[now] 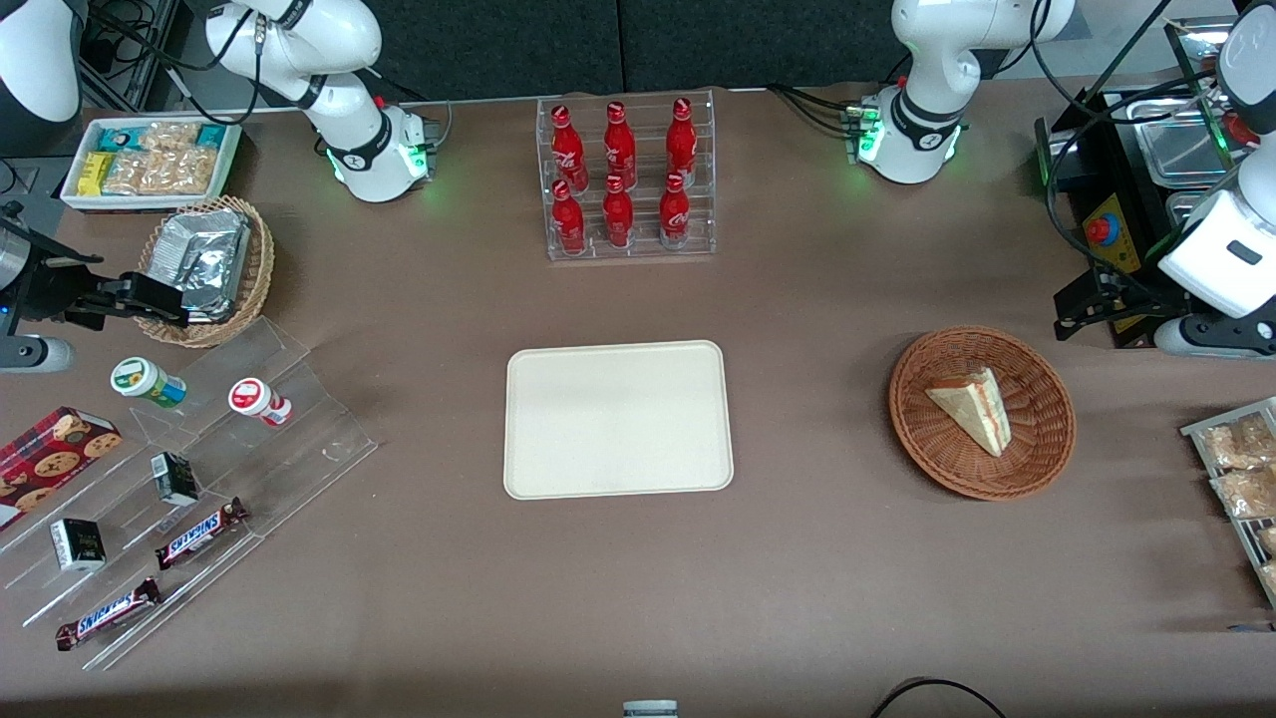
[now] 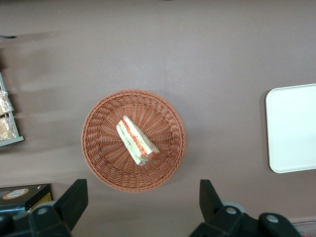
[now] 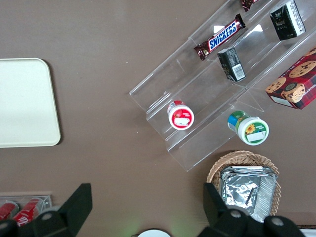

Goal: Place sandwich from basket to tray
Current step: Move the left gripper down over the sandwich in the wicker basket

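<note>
The sandwich (image 1: 972, 407) (image 2: 137, 140), a pale bread wedge with red and green filling, lies on its side in the round reddish-brown wicker basket (image 1: 1047, 439) (image 2: 98, 148). The cream tray (image 1: 618, 419) (image 2: 291, 128) lies flat mid-table, with bare table between it and the basket, on the basket's parked-arm side. My left gripper (image 1: 1065, 314) (image 2: 140, 200) hangs high above the table, a little farther from the front camera than the basket. It is open, its black fingers (image 2: 74, 197) wide apart with nothing between them, clear of the basket's rim.
A clear rack of red bottles (image 1: 626, 179) stands farther from the front camera than the tray. A black control box (image 1: 1126, 199) and a rack of snack packets (image 1: 1236, 479) sit at the working arm's end. Acrylic steps with snacks (image 1: 199, 479) and a foil-packet basket (image 1: 204, 264) lie toward the parked arm's end.
</note>
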Tool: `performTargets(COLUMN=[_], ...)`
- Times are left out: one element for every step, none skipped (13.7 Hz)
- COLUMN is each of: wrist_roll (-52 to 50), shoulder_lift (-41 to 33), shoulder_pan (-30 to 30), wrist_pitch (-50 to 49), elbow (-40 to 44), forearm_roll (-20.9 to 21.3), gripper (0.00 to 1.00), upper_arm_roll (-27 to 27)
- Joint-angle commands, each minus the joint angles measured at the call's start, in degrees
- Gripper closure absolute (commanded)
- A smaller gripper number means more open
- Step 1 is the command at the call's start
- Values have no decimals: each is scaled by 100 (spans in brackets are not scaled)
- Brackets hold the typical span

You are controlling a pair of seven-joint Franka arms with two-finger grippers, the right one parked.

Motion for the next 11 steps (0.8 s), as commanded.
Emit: performTargets(wrist_roll=[-12,-12,-20,-29,-47,-247,-719,-1280,-1834,-2101,-2130], shoulder_lift=[-14,-14,-5,-5,-5,47,231,389,573,688,829], shoulder_pan=[23,32,32,32,49,58,49,41,32,32,41], wrist_pitch=[-103,-103,-112,-112,-112,-138,-338,-584,-613,-596,-587], elbow=[73,82,64,55,29,20,38,46,55,20,-41], forearm_roll=[56,55,55,55,38,38,55,73,82,82,91], gripper=[0,0,0,0,0,0,0,0,0,0,0], upper_arm_roll=[-21,-21,-21,-21,-4,31,127,128,128,128,128])
